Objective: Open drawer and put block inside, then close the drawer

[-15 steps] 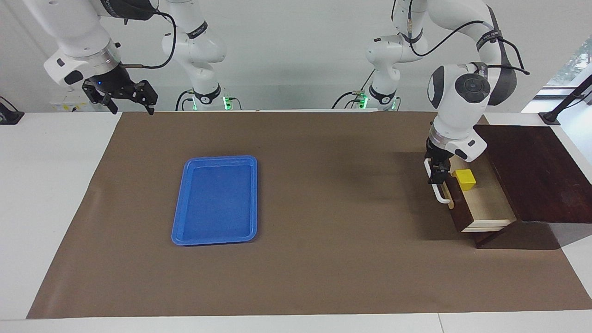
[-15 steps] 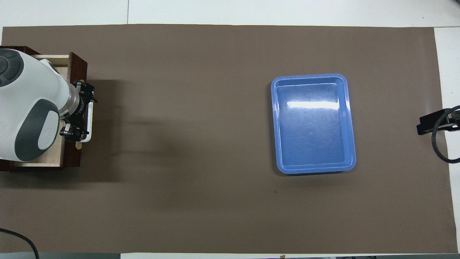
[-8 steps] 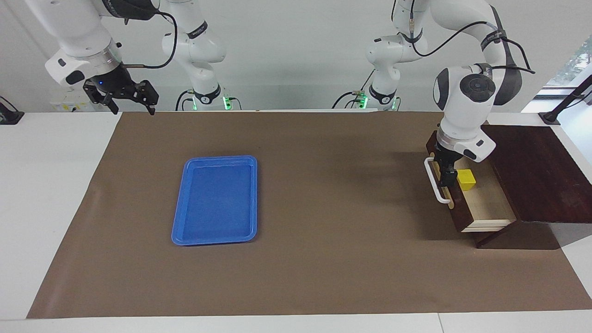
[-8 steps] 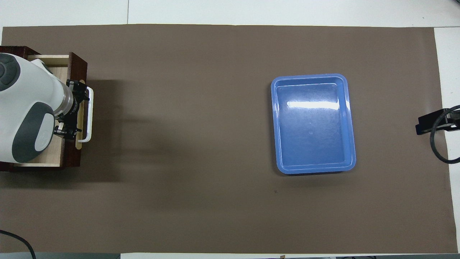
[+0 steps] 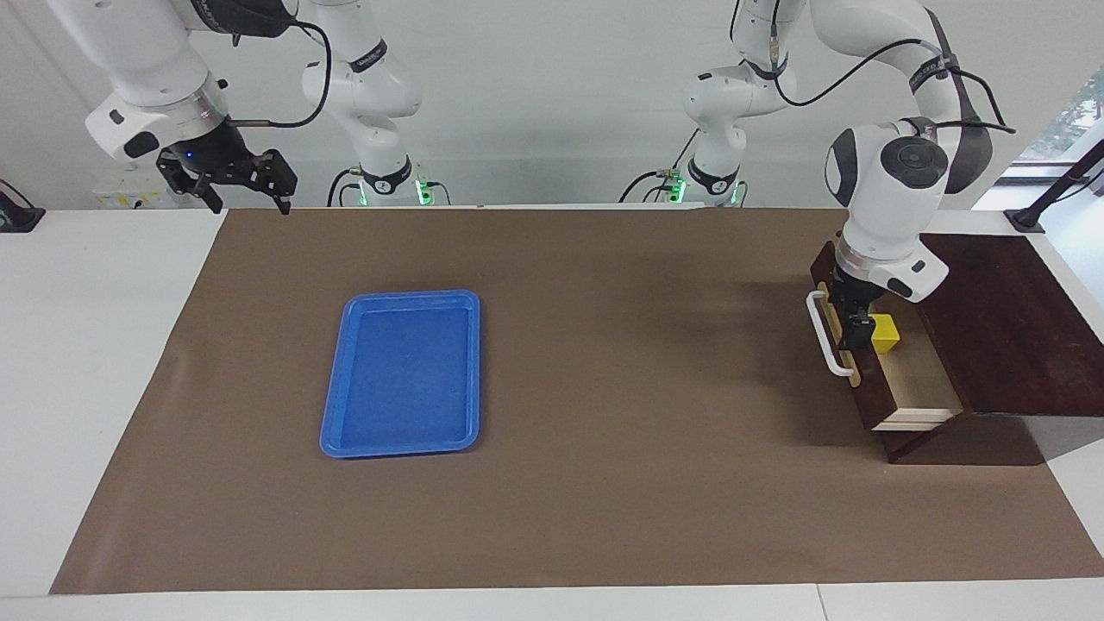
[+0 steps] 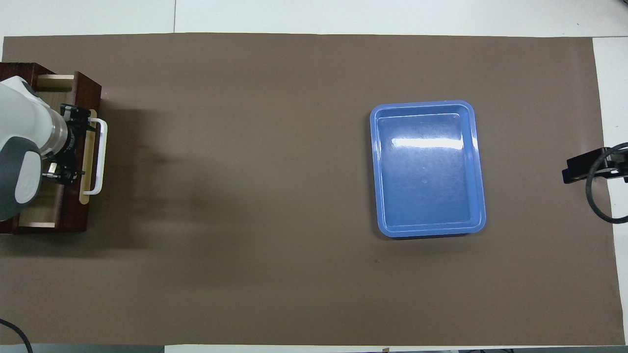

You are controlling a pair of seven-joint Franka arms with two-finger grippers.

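The dark brown drawer [image 5: 865,384] stands partly out of its low box [image 5: 1005,319] at the left arm's end of the table, with a strip of pale interior showing. The yellow block [image 5: 886,335] lies inside it, just by the front panel. My left gripper [image 5: 850,326] is open and down at the top of the front panel, between the white handle [image 5: 826,338] and the block, holding nothing. In the overhead view the left gripper [image 6: 72,142] spans the panel beside the handle [image 6: 101,157], and the arm hides the block. My right gripper [image 5: 231,179] waits open, raised over the right arm's end.
A flat blue tray [image 5: 343,379] lies on the brown mat toward the right arm's end, also seen as the tray [image 6: 481,215] from overhead. My black right gripper with a cable hangs over the white table edge at that end.
The drawer has slid partway back into its box, with the left gripper travelling along at its front panel. Less pale interior shows. The right arm has barely moved.
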